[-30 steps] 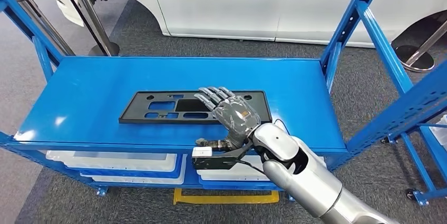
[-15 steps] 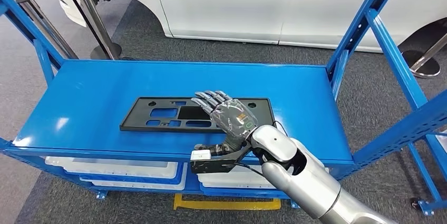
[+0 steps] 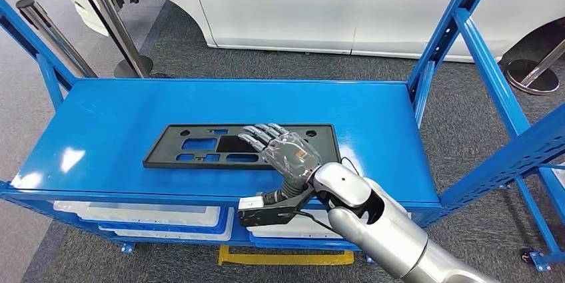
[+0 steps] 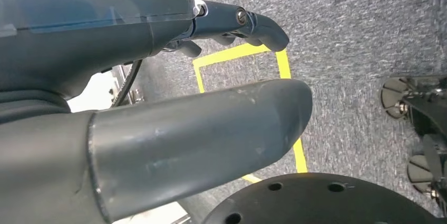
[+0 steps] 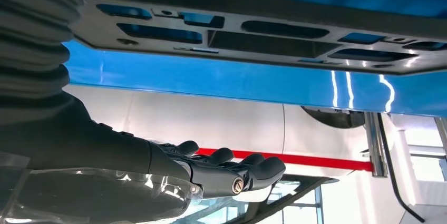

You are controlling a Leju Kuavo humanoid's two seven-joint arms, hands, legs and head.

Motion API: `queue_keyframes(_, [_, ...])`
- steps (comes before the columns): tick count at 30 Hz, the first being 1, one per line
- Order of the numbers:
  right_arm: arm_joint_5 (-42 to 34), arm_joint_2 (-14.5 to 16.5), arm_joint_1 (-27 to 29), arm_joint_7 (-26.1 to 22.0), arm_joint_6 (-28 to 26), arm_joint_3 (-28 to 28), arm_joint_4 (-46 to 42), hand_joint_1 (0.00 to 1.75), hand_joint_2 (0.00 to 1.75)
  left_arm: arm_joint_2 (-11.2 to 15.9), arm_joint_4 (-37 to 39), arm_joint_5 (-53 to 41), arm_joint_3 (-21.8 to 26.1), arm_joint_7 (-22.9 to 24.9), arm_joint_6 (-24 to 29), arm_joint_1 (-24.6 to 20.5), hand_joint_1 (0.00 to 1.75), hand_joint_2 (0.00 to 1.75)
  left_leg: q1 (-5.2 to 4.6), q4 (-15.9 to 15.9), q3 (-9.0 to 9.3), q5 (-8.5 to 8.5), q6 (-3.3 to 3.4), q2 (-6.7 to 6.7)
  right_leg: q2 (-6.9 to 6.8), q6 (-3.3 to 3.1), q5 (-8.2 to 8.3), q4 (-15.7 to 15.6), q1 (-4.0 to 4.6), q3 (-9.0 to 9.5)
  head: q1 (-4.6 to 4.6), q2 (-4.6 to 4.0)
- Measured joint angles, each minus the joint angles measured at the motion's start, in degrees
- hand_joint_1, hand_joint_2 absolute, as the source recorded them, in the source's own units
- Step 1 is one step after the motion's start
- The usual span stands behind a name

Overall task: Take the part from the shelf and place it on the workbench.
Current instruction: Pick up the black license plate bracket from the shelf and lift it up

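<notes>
Part flat on shelf, nearer front edge than back. Right hand spread wide above its right end, holding nothing, perhaps just clear of it. Risk: pushing thin plate along slick surface instead of gripping.

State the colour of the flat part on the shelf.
Black; the part shows best in the head view, against the blue shelf.

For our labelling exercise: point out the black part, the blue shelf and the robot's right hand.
black part [image 3: 186, 144]: head view, on its flat left half beside the cut-outs.
blue shelf [image 3: 120, 116]: head view, on the bare top surface left of the part.
right hand [image 3: 283, 153]: head view, on the back of the hand.
</notes>
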Motion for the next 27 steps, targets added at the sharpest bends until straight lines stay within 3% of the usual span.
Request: queue_keyframes(27, [-1.7,0.0,0.0,-0.2,1.0,1.9,1.2,0.0,1.75,0.0,0.0,3.6,-3.1,-0.3,0.4,0.0,0.0,0.0,-0.08,0.2,0.0,-0.1,-0.13,-0.01,-0.08,0.03,0.02,-0.1,-0.09,0.24,0.0,0.0])
